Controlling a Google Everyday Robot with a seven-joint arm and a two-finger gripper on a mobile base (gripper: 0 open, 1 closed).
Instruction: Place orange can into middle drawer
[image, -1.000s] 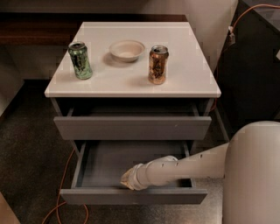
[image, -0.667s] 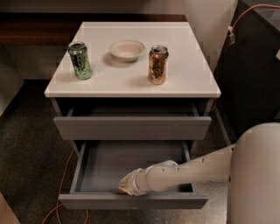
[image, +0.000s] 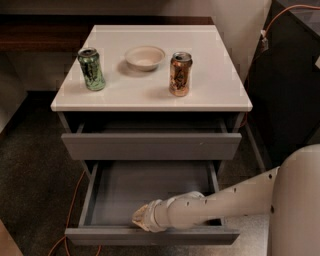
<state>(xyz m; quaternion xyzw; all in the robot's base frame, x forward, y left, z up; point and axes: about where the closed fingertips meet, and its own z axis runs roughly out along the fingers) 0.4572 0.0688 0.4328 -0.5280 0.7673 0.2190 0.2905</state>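
Jaws, open or closed unclear, sit in the middle drawer (image: 140, 185) below the white top (image: 220, 85).

The gripper (image: 142, 218) sits low at the cabinet (image: 220, 80) front. Dark speckled floor (image: 30, 170) off to its left, with an orange cable (image: 74, 200) trailing there. Way behind it there's a dark wood ledge (image: 40, 30) and a pale wall (image: 235, 20), plus a black unit (image: 290, 90) up right.

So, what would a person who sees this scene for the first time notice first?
The white arm stands out first, reaching from the lower right with its pincer low inside the pulled-out middle drawer, near its front. On the white cabinet top, the orange can stands upright right of a pale bowl, a green can at the left.
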